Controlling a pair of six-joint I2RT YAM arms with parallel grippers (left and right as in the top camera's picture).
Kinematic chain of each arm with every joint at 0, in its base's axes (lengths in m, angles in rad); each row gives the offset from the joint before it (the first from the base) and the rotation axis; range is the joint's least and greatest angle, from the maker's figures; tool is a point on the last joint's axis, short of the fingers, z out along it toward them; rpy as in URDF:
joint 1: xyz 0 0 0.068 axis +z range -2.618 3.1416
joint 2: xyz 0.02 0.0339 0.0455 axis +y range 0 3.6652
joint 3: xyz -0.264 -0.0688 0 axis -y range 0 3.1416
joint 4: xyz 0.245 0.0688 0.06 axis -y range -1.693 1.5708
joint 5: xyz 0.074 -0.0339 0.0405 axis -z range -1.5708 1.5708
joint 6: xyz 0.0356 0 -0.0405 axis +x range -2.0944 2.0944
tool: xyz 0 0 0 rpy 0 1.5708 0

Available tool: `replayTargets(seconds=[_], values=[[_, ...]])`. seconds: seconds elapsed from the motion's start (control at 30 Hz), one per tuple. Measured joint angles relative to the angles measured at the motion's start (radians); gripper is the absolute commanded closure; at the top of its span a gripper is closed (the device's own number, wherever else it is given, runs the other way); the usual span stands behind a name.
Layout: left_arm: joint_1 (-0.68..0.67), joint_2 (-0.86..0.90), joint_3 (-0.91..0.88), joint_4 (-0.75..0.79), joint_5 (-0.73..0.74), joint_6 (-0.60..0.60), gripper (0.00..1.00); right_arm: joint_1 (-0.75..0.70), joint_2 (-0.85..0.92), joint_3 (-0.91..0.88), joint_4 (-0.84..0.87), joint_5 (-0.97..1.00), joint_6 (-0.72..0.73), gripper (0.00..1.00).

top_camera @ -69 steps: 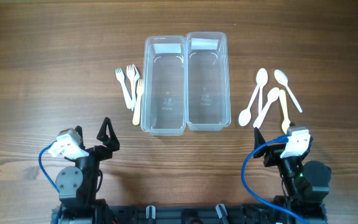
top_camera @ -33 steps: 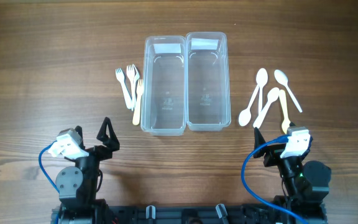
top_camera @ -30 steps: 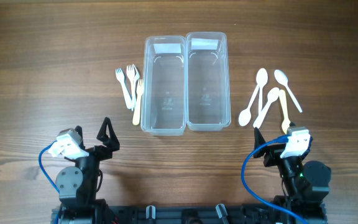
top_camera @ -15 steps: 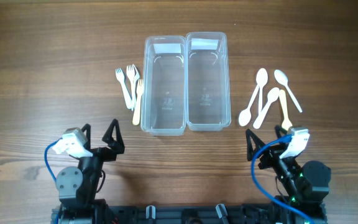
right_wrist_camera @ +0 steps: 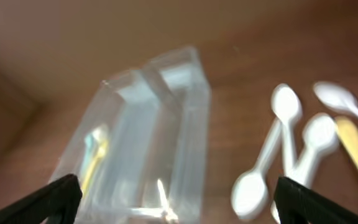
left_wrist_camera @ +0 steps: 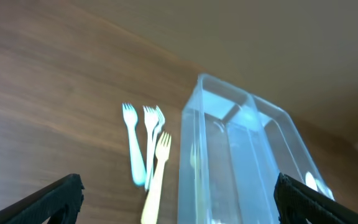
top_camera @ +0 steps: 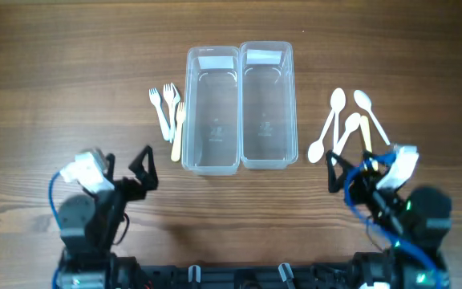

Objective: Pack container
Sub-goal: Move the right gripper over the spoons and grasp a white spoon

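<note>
Looking down from the overhead camera: dark brown wood-grain surface fills the view, with no room visible beyond it. Two clear rectangular tubs stand at top centre with their long sides touching, the left container and the right container. Only wood grain shows through their floors, plus a pale patch at the far end of each. Forks, three white and one cream, lie just beside the left container's outer wall. Spoons, several white and one tan, lie fanned to the right of the right container, apart from it. Left hand sits near the bottom edge, fingers spread wide, holding nothing. Right hand is just below the spoons, likewise spread and gripping nothing.

Left wrist camera: surface runs up to a plain tan backdrop. Left container is ahead, right container is behind it, and the forks are to their left. Fingertips sit at the frame's bottom corners, far apart.

Right wrist camera: badly blurred. Both tubs read as one clear mass, the spoons to its right. Fingertips sit at the corners, wide apart.
</note>
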Motion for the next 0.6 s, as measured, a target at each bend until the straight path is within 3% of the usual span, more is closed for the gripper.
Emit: replayTargets(seconds=[0.17, 0.37, 0.6], values=[[0.0, 0.33, 0.274, -0.109, -0.024, 0.053, 0.0, 0.0, 0.399, 0.342, -0.286, 0.086, -0.084, 0.0], [0.0, 0.709, 0.539, -0.246, -0.039, 0.124, 0.0, -0.016, 0.785, 0.716, -0.459, 0.132, -0.136, 0.0], [0.0, 0.964, 0.632, -0.294, -0.087, 0.158, 0.0, -0.085, 1.088, 0.826, -0.513, 0.136, -0.149, 0.0]])
